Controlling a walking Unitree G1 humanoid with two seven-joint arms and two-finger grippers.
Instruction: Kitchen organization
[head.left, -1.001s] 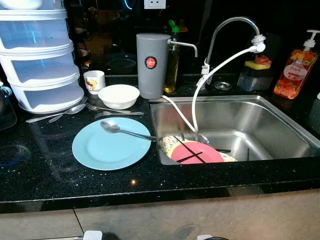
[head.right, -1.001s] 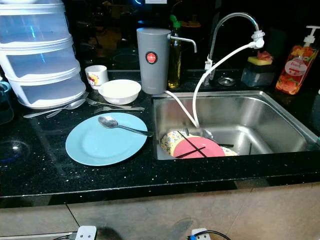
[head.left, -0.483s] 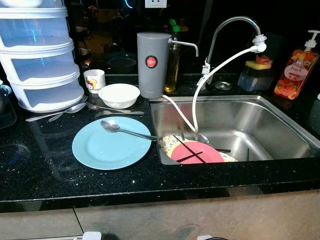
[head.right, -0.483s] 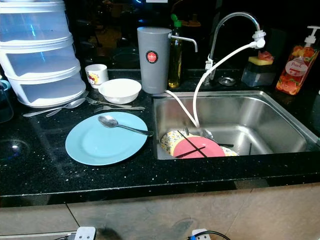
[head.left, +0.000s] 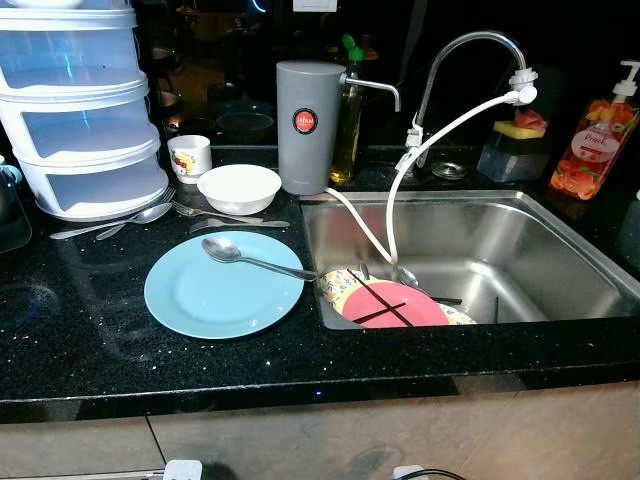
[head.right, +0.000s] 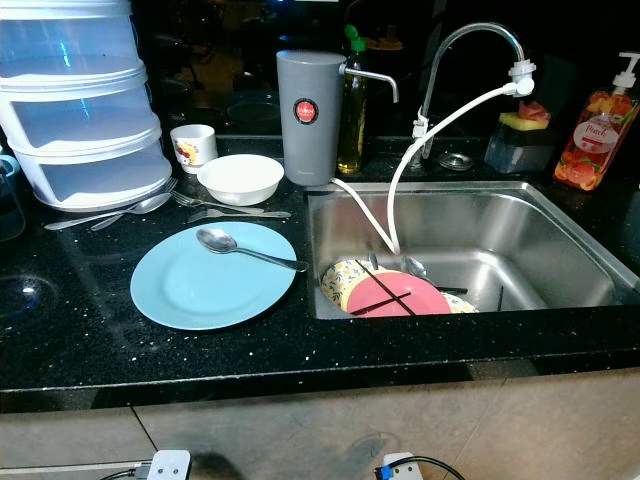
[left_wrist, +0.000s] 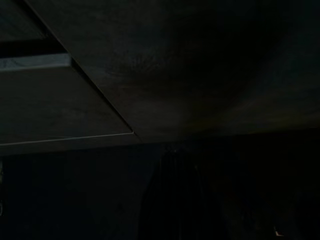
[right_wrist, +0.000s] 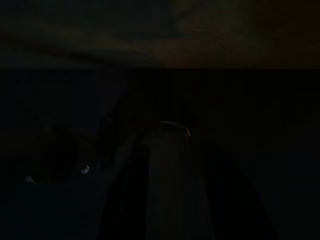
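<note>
1. Black counter (head.left: 90, 330): blue plate (head.left: 215, 295) at centre, spoon (head.left: 240, 257) lying across its 1 o'clock rim
2. White bowl (head.left: 238, 189) at the plate's 12 o'clock, cup (head.left: 189, 158) just beside it at 10
3. Sink (head.left: 560, 250) at the plate's 3 o'clock; pink plate (head.left: 400, 305) inside, near wall
4. Wrist views very dark; cannot tell how either claw's fingers stand or whether anything is held

Sink wall hides part of the dishes

The pink plate (head.left: 395, 305) and patterned plate (head.left: 338, 290) are half-hidden behind the sink (head.left: 520, 215) front wall.
</note>
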